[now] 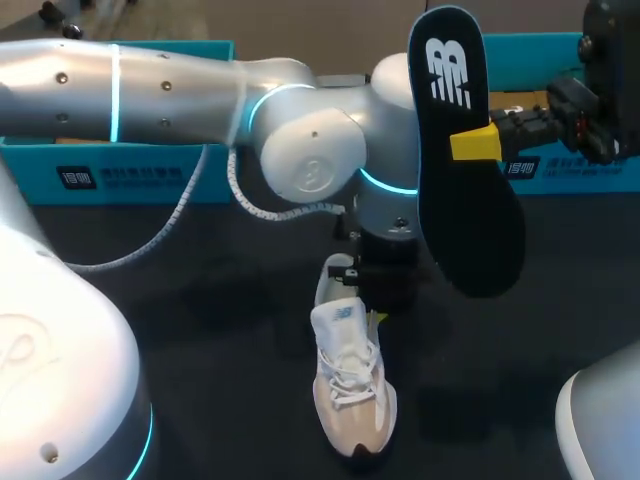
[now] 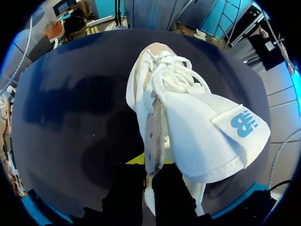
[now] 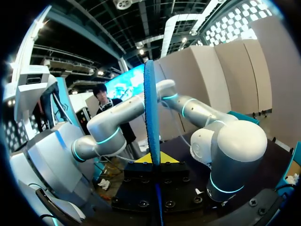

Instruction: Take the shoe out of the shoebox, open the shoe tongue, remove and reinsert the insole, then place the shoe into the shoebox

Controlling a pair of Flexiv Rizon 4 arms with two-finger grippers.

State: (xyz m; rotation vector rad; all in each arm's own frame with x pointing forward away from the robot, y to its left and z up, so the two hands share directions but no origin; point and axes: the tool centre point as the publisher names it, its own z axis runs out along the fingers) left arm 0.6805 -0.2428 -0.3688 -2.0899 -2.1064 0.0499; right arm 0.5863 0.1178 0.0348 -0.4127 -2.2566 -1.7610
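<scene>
Nearest on the dark bench (image 1: 200, 330) lies the white shoe (image 1: 352, 400), sole down, with its toe toward the robot and its heel away. Its laces (image 2: 171, 75) are bunched over the forefoot, and the tongue (image 2: 211, 136) is folded up and out, leaving the mouth open. At the heel end the left gripper (image 2: 149, 172) comes straight down from the left arm, which reaches in across the middle. Its fingers are pressed close on the side wall of the shoe's collar, pinching that edge between them.

Beyond and to the right, above the bench, the right gripper (image 1: 478, 145) holds the dark insole (image 1: 468, 190) clear of the shoe. The insole stands nearly upright, and the fingers clamp it from both faces about halfway along its length.

Farthest back, the teal shoebox (image 1: 130, 175) sits along the bench's far edge, partly behind the left arm.
</scene>
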